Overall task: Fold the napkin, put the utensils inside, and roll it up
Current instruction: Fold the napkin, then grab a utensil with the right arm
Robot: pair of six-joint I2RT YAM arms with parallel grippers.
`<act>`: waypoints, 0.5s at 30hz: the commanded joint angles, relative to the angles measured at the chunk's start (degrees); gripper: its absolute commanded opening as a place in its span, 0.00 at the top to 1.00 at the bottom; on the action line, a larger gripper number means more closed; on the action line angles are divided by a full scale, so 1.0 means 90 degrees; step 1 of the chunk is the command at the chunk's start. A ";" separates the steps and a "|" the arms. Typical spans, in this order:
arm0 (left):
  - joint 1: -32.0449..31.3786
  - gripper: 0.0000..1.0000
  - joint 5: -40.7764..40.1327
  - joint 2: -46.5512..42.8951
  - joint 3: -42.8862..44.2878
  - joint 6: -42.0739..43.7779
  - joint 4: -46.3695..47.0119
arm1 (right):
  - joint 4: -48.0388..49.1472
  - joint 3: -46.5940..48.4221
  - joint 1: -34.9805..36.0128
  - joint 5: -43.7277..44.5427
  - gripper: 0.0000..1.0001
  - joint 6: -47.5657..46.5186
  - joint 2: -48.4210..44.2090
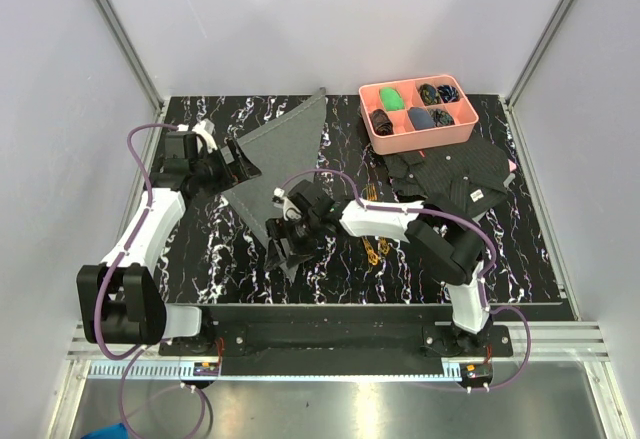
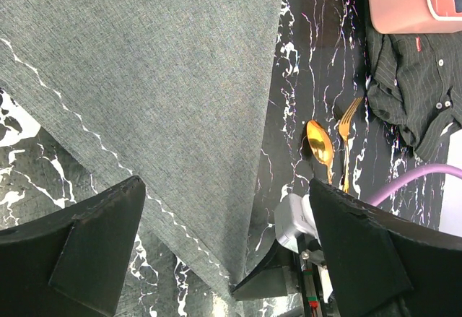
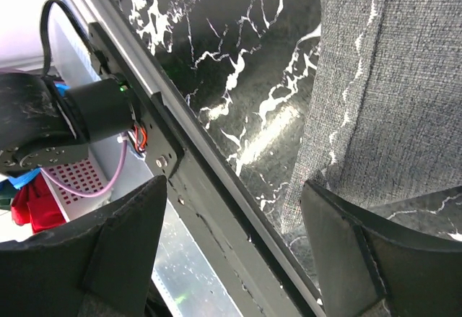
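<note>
Grey woven square-cloth napkin (image 1: 285,154), top view: it lies flat on the black white-veined marble-pattern table (image 1: 520,249), left of centre, folded into a triangle. One tip points to the far edge, one to the near edge. The left gripper (image 1: 237,164) sits at the triangle's left corner, jaws apart. The right gripper (image 1: 284,246) is at the near tip, jaws apart. Neither clamps anything. A slim shiny gold metal spoon (image 1: 373,250) shows only in part beside the right forearm, right of the napkin. A pink rectangular plastic tray (image 1: 420,142) with compartments stands at the far right. A black pinstriped cloth (image 1: 455,174) with a white tag lies just in front of it.

Left wrist view: the napkin (image 2: 159,79) fills the upper left. Its pale stitched edge runs diagonally down between the two black fingers (image 2: 94,252), which stand wide apart with cloth, table and part of the right gripper showing between them. The spoon (image 2: 320,147) and a gold metal fork (image 2: 349,140) lie side by side on bare table, close to each other. They are apart from the napkin's right edge. The black cloth (image 2: 411,93) and the tray (image 2: 404,3) lie beyond them.

Right wrist view: the jaws are wide apart. The right-hand finger (image 3: 375,252) overlaps the napkin (image 3: 390,79); contact cannot be told. The other finger hangs over the grey metal rail (image 3: 216,201) at the table's near edge.
</note>
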 commanded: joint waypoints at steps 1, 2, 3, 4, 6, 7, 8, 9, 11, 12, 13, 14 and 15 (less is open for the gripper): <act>0.0059 0.01 0.0176 -0.0179 0.0032 0.0125 0.0144 | -0.0151 0.0035 0.0038 0.0038 0.17 -0.0175 0.0090; 0.0049 0.01 0.0186 -0.0160 0.0022 0.0125 0.0144 | -0.0151 0.0074 0.0029 0.0018 0.17 -0.0204 0.0100; 0.0049 0.01 0.0196 -0.0169 0.0032 0.0115 0.0134 | -0.0151 0.0142 0.0028 0.0008 0.17 -0.0243 0.0110; 0.0059 0.01 0.0205 -0.0169 0.0013 0.0115 0.0134 | -0.0161 0.0191 0.0028 0.0008 0.17 -0.0244 0.0139; 0.0049 0.01 0.0215 -0.0169 0.0022 0.0125 0.0144 | -0.0161 0.0308 0.0019 -0.0089 0.17 -0.0263 0.0198; 0.0049 0.01 0.0215 -0.0179 0.0013 0.0125 0.0134 | -0.0171 0.0347 0.0028 -0.0138 0.17 -0.0273 0.0217; 0.0049 0.01 0.0205 -0.0179 0.0013 0.0134 0.0134 | -0.0161 0.0367 0.0028 -0.0196 0.17 -0.0273 0.0179; 0.0049 0.01 0.0176 -0.0208 0.0032 0.0154 0.0115 | -0.0190 0.0387 0.0028 -0.0216 0.17 -0.0302 0.0101; 0.0059 0.01 0.0166 -0.0247 0.0110 0.0203 0.0086 | -0.0345 0.0532 0.0028 -0.0033 0.17 -0.0429 -0.0308; 0.0049 0.01 0.0166 -0.0276 0.0178 0.0232 0.0018 | -0.0743 0.0620 0.0028 0.0114 0.17 -0.0661 -0.0474; 0.0049 0.01 0.0176 -0.0277 0.0256 0.0271 -0.0041 | -0.0969 0.0737 0.0019 0.0290 0.17 -0.0780 -0.0776; 0.0049 0.01 0.0186 -0.0277 0.0431 0.0271 -0.0090 | -0.1213 0.0941 -0.0001 0.0668 0.16 -0.0907 -0.0914; 0.0049 0.01 0.0196 -0.0286 0.0520 0.0281 -0.0177 | -0.1670 0.1030 -0.0098 0.0856 0.16 -0.1111 -0.1031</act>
